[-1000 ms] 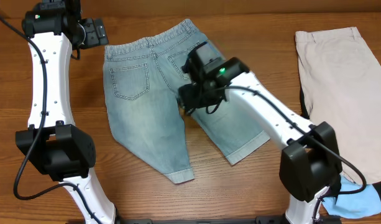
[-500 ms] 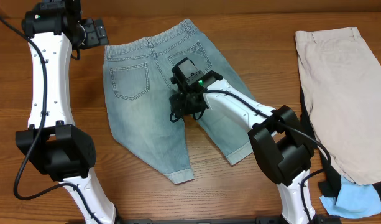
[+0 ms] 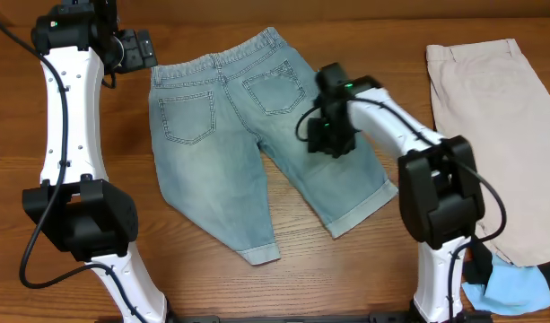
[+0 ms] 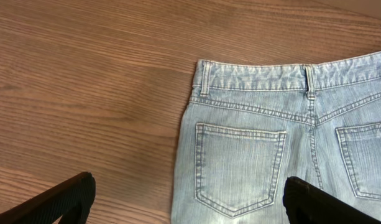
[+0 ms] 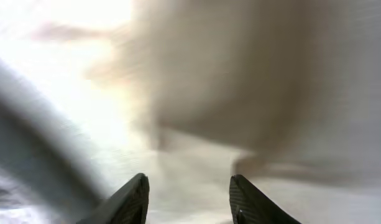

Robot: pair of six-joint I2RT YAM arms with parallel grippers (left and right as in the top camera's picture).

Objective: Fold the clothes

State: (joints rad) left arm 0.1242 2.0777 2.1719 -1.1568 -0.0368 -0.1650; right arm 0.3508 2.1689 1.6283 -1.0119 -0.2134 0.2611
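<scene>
1. The denim shorts (image 3: 222,152) lie flat in the middle of the wooden table (image 3: 346,274). Their back pockets face up, the waistband is toward the far edge, and the cuffed legs splay toward the near side.
2. The right gripper (image 3: 333,136) hangs over the shorts' leg on the robot's right. Its wrist view is badly blurred, but the two fingers (image 5: 135,198) stand apart with nothing visible between them.
3. The left gripper (image 3: 138,47) hovers just off the waistband's far left corner. Its fingers (image 4: 63,200) are spread wide and hold nothing.
4. Beige shorts (image 3: 490,126) lie well apart at the right edge, over a black garment (image 3: 476,265). A pale-blue cloth (image 3: 517,289) shows at the near right corner.
</scene>
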